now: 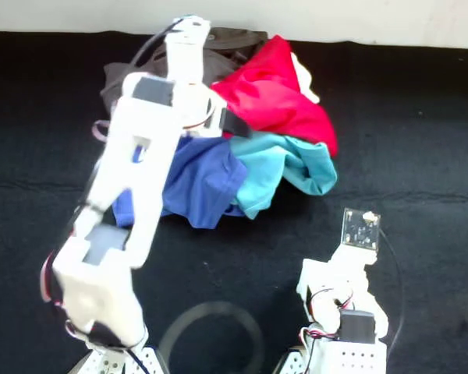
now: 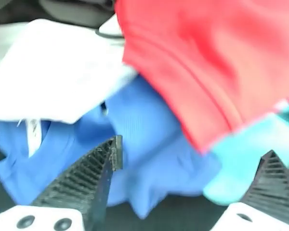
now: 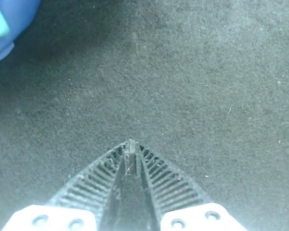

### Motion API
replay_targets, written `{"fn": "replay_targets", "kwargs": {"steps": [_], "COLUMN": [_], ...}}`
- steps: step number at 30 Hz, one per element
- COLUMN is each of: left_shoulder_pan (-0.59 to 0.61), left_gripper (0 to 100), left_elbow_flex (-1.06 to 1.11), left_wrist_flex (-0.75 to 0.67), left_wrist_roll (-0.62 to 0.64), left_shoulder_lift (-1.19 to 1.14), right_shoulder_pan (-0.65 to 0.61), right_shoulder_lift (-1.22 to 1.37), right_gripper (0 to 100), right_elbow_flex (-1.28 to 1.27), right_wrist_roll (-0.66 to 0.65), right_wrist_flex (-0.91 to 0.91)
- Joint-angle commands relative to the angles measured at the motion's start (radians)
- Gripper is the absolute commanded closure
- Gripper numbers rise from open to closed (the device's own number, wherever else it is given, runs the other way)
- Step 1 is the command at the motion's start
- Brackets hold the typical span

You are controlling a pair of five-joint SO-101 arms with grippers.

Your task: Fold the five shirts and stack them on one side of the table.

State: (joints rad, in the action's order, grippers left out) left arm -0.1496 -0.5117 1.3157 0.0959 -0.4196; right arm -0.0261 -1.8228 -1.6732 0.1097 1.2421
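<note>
The red shirt [image 1: 277, 97], teal shirt [image 1: 288, 164] and blue shirt [image 1: 207, 183] lie heaped far back on the bench [image 1: 421, 156] — unfolded. Left jaws gape wide above the blue shirt, holding nothing — right jaws pressed together, empty, over the bench.

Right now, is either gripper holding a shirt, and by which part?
Nothing held. Left gripper open over the shirt pile; right gripper shut, empty, over the table.

The table [image 1: 429, 132] is covered by a black cloth [image 3: 221, 72] — and is bounded at the far edge by a pale wall [image 1: 359, 19].
</note>
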Motion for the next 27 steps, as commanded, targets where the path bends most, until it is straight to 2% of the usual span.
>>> {"fn": "replay_targets", "kwargs": {"steps": [1,4,6,8,12,13,16,20,27], "left_shoulder_pan": [-0.004,0.001,0.007,0.015,0.056,0.071,0.137,0.282,0.668], "left_gripper": [60,62,65,73,97,100,99,99,99], "left_elbow_flex": [-0.245,-0.380,-0.463,-0.539,-0.688,-0.723,-0.811,-0.908,-1.070], "left_wrist_flex": [0.011,0.021,0.080,0.166,0.324,0.358,0.434,0.448,0.453], "left_wrist_roll": [0.005,-0.002,-0.055,-0.098,-0.146,-0.160,-0.166,-0.166,-0.178], "left_shoulder_lift": [-0.242,-0.417,-0.503,-0.568,-0.647,-0.657,-0.671,-0.670,-0.568], "right_shoulder_pan": [-0.002,-0.002,-0.002,-0.002,-0.002,-0.002,-0.002,-0.002,-0.002], "right_shoulder_lift": [-0.008,-0.008,-0.008,-0.008,-0.008,-0.008,-0.008,-0.008,-0.008], "right_gripper": [99.2,99.2,99.2,99.2,99.2,99.2,99.2,99.2,99.2], "right_elbow_flex": [-0.125,-0.125,-0.125,-0.125,-0.125,-0.125,-0.125,-0.125,-0.125], "right_wrist_roll": [0.005,0.005,0.005,0.005,0.005,0.005,0.005,0.005,0.005], "right_wrist_flex": [0.005,0.005,0.005,0.005,0.005,0.005,0.005,0.005,0.005]}}
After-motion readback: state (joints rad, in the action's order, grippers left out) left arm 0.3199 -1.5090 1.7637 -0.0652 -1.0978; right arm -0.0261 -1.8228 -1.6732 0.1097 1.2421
